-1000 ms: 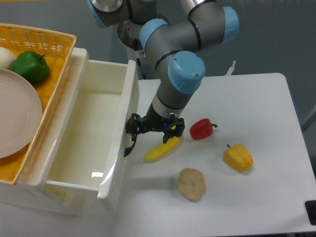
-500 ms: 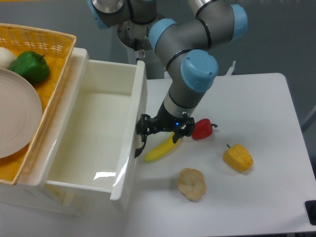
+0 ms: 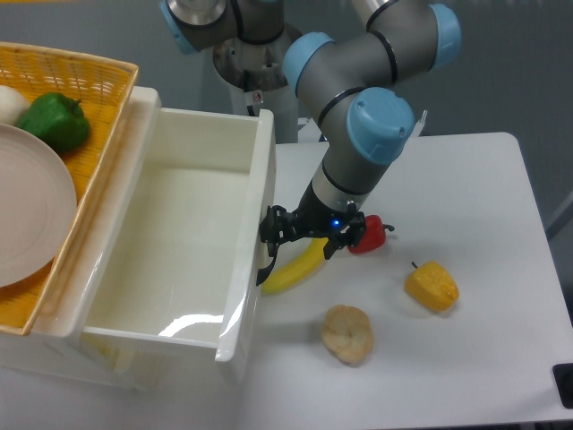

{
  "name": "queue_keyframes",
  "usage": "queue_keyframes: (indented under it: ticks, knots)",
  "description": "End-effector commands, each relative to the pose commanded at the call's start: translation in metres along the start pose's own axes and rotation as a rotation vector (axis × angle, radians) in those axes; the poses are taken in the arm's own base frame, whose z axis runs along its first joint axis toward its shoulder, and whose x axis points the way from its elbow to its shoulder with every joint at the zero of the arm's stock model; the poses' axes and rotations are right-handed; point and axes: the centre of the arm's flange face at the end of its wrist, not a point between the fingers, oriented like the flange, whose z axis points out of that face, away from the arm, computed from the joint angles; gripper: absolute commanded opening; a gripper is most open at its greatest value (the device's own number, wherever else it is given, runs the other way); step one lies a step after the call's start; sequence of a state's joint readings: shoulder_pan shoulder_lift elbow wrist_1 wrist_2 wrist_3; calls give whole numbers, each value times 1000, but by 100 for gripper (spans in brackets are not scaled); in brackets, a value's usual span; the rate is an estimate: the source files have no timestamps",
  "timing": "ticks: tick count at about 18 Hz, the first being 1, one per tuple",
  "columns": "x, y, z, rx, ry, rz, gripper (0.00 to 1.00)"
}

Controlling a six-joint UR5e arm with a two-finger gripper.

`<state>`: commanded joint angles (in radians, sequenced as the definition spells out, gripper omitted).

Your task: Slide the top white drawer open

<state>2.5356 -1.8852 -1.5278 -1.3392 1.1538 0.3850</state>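
Camera view, nearest first: no brand, label or readable writing shows anywhere. At the front of the white counter (image 3: 466, 358) lies a pale, lumpy bread-like piece (image 3: 347, 334), with a yellow bell pepper (image 3: 431, 286) just behind it to the right. The top white drawer (image 3: 170, 237) stands pulled far out over the counter's left part, a deep glossy box with nothing visible inside it but reflections. Its front panel faces right, and its black curved handle (image 3: 263, 272) sits on that face. The gripper (image 3: 271, 231) is right at that handle, its dark body pressed close to the drawer front; its fingers are open, not clamped on the handle. The arm (image 3: 367, 134) reaches down to it from the upper middle, grey links with light-blue joint caps, wrist tilted toward the drawer. A yellow banana (image 3: 294, 269) lies just below the gripper, a red bell pepper (image 3: 367, 235) just beside the wrist. Farther left, a wicker basket (image 3: 98, 98) holds a pale plate (image 3: 31, 210), a green bell pepper (image 3: 55, 121) and a white round thing (image 3: 9, 104).
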Motion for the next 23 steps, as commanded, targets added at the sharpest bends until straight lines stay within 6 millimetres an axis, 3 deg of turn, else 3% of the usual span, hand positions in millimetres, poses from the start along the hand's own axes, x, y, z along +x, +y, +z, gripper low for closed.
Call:
queue_keyframes:
  ticks: [14, 17, 23]
  knots:
    - [-12, 1, -5, 37, 69, -30, 100]
    - [-25, -2, -22, 77, 46, -10, 100]
    - [-82, 12, -66, 125, -69, 225, 100]
